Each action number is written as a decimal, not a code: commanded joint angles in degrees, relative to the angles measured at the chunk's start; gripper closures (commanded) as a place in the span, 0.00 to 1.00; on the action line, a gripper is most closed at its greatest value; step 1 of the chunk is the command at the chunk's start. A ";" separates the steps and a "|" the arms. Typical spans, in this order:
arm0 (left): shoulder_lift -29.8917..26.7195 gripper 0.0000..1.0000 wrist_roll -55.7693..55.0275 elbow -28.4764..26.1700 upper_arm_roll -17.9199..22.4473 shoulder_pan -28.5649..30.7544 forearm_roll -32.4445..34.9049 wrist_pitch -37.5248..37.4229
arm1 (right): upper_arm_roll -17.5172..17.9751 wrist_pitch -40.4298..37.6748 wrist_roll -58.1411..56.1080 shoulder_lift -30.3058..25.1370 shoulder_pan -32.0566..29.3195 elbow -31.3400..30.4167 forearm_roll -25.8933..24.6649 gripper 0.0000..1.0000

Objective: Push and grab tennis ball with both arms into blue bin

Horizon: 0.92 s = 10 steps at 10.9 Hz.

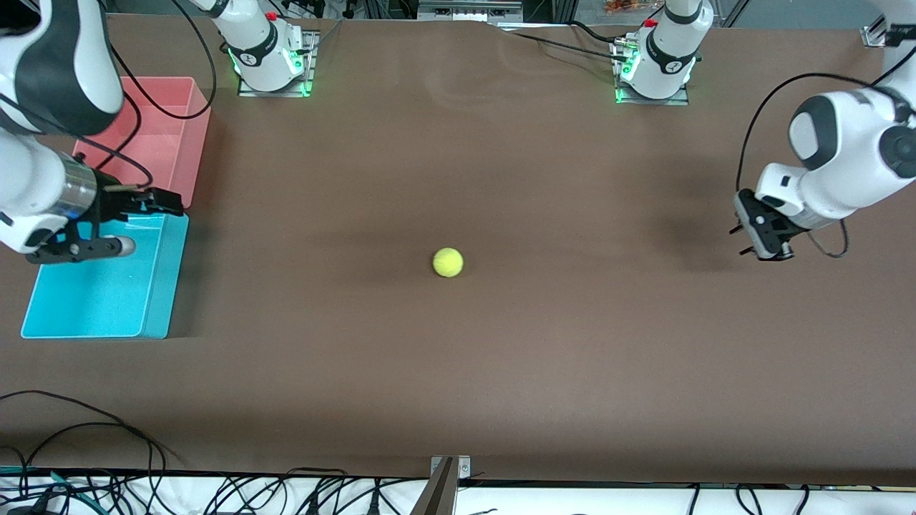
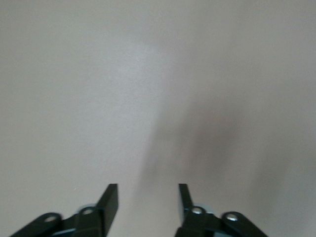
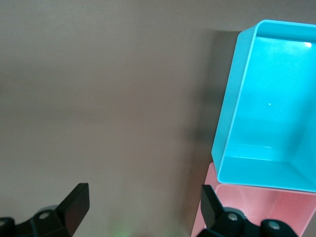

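1. Near the middle of the brown table (image 1: 544, 357) we see the tennis ball (image 1: 448, 262) lying by itself, well apart from both arms and both tubs.
2. At the right arm's end of the table we find the blue bin (image 1: 93, 297), with a pink tub (image 1: 161, 136) just beside it, farther from the front camera.
3. We see the right gripper (image 3: 143, 202) over the blue bin's edge next to the pink tub, its jaws spread wide with nothing between them.
4. We see the left gripper (image 2: 148, 200) hanging over bare tabletop toward the left arm's end of the table, its fingers parted with a clear gap and gripping nothing.
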 commanded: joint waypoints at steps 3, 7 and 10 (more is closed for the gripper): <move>-4.17 0.00 -0.36 -1.99 1.78 -0.12 0.97 1.59 | 0.02 4.90 -0.79 7.11 2.89 -2.76 0.89 0.00; -6.97 0.00 -0.62 2.90 1.52 -0.65 0.97 -2.39 | 3.43 17.77 0.70 6.59 4.57 -15.75 4.32 0.00; -7.59 0.00 -0.80 14.85 1.43 -0.65 2.80 -16.46 | 9.50 31.12 3.60 6.85 5.09 -25.51 4.32 0.00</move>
